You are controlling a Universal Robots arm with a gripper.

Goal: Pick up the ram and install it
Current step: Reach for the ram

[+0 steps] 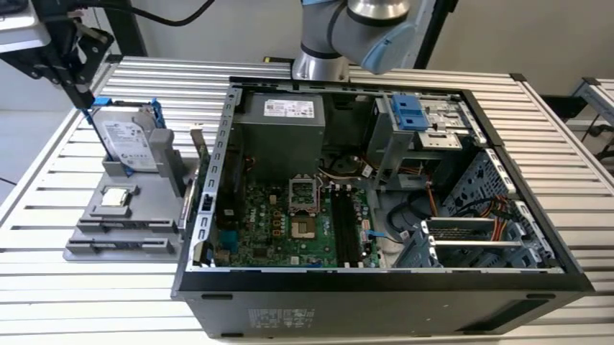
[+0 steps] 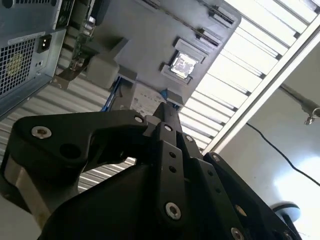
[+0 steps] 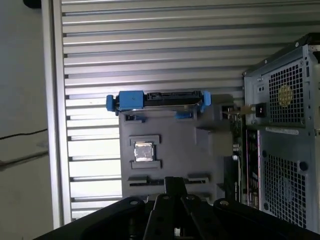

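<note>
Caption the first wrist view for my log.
Gripper over a grey parts holder carrying a blue-framed hard drive and a processor chip, beside the computer case.

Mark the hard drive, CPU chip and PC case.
hard drive (image 1: 125, 136), exterior view, silver labelled face.
CPU chip (image 3: 144, 151), first wrist view, metal lid centre.
PC case (image 1: 384, 282), exterior view, near black rim.

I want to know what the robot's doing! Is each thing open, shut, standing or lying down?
computer case: lying on its side, open.
hard drive: standing upright in the grey tray.
processor chip: lying flat in the tray.
gripper: shut, holding nothing.
</note>
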